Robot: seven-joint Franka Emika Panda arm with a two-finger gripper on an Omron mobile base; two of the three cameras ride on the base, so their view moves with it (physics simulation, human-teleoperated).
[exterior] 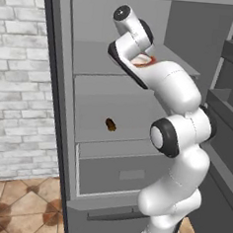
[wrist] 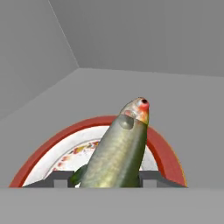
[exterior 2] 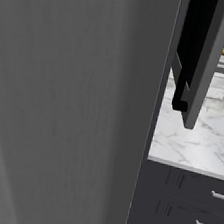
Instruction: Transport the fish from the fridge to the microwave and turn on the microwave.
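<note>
Olive-green fish | clamped between half-open fingers | above red-rimmed plate

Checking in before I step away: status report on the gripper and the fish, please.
Gripper inside fridge, fingers either side of fish. Fish over red-rimmed plate, lift unconfirmed. Fridge walls close around; small brown lump one shelf down.

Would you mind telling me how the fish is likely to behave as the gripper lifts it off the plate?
The fish looks smooth and glossy, so it may slip between the fingers. Its long tapered body extends well past the gripper, so it could pivot or droop. It looks large beside the plate, so it is probably not light.
</note>
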